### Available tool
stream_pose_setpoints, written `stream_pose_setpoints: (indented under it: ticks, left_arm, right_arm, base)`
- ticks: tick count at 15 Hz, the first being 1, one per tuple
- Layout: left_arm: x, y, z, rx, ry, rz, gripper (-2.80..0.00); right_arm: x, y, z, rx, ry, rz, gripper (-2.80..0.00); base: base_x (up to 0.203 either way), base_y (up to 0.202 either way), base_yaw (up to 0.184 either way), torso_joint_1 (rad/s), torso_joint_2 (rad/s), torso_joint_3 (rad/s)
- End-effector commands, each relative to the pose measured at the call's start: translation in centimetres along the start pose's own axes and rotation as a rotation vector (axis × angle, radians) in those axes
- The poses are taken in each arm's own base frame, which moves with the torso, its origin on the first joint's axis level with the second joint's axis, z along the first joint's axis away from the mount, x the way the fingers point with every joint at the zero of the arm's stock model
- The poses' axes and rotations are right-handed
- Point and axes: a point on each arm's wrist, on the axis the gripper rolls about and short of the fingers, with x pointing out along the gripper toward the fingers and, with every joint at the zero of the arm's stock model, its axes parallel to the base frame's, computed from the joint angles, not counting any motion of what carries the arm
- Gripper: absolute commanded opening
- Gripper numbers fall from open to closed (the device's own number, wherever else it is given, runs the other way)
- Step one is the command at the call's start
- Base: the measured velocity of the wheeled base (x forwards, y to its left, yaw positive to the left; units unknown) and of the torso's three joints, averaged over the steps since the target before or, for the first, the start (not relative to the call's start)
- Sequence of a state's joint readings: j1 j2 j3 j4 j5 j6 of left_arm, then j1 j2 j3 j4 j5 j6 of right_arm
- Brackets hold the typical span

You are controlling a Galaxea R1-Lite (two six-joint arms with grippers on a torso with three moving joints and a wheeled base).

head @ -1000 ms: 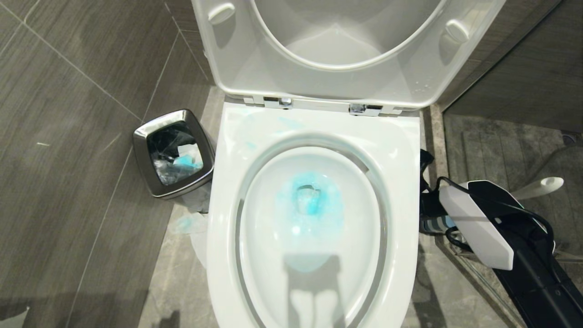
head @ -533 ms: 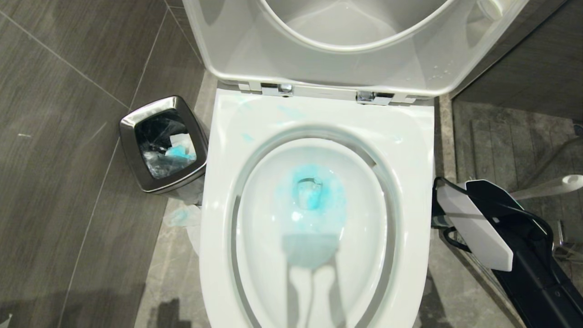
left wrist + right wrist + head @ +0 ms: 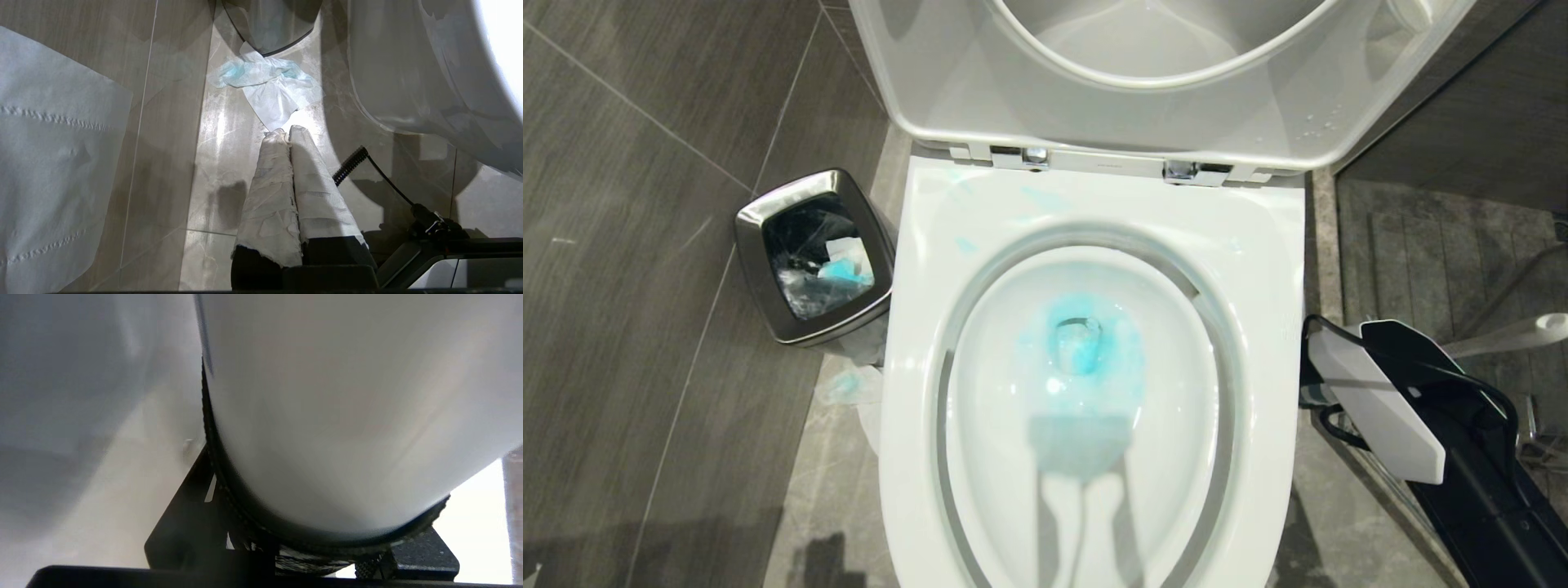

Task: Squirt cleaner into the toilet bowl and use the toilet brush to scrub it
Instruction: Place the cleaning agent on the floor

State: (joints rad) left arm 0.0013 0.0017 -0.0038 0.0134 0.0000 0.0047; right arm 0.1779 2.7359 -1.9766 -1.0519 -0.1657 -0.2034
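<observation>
The right arm is seen low beside the toilet bowl; its end effector is about half open. The left end effector is clenched above the floor.

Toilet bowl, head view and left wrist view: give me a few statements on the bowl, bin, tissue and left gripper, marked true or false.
1. The toilet bowl has its seat and lid raised. True.
2. The water at the bottom of the bowl is clear. False: the cleaner tints it turquoise.
3. The steel waste bin stands to the left of the bowl. True.
4. The bin is empty. False: it holds crumpled paper, some stained blue.
5. The left gripper is shut, near a blue-stained tissue on the floor. True.
</observation>
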Motion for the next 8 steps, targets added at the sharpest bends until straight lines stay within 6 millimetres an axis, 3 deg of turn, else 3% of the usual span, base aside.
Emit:
stream_pose_setpoints:
  ticks: [1,8]
  left_arm:
    - [0.02,0.0,-0.02,0.0,0.002,0.0,-2.8]
    - [0.0,0.0,0.02,0.001,0.001,0.0,-2.8]
  right_arm:
    - [-0.09,-0.4,-0.7,-0.014,-0.022,-0.016,-2.8]
    - [-0.07,-0.64,-0.44,-0.013,-0.031,-0.026,-2.8]
  base:
    - [0.0,0.0,0.0,0.0,0.0,0.0]
    - [0.0,0.0,0.0,0.0,0.0,0.0]
